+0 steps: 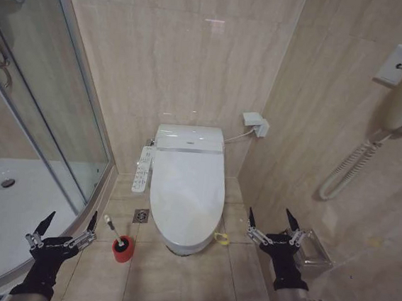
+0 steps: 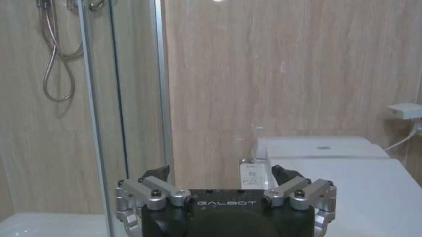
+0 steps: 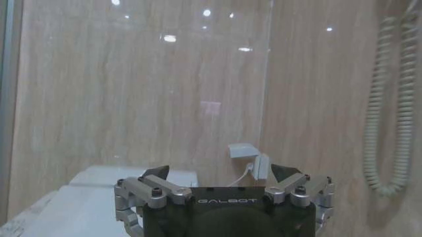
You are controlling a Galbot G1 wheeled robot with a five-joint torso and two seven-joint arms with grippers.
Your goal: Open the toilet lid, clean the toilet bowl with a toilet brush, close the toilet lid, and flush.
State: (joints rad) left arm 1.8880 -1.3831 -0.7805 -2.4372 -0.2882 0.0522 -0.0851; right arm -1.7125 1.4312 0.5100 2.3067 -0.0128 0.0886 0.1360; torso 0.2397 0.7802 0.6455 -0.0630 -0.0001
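Left gripper (image 1: 67, 224) spread wide, holding nothing, low beside shower door (image 1: 60, 130). Right gripper (image 1: 274, 220) same, wide and bare, near right wall. Toilet lid (image 1: 189, 185) down between them. Toilet brush (image 1: 113, 230) upright in red cup (image 1: 123, 249), just right of left gripper. Bare floor tiles (image 1: 174, 276) in front.

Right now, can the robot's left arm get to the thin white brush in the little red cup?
Probably yes: the open left gripper hovers beside the toilet brush, nothing standing between them.
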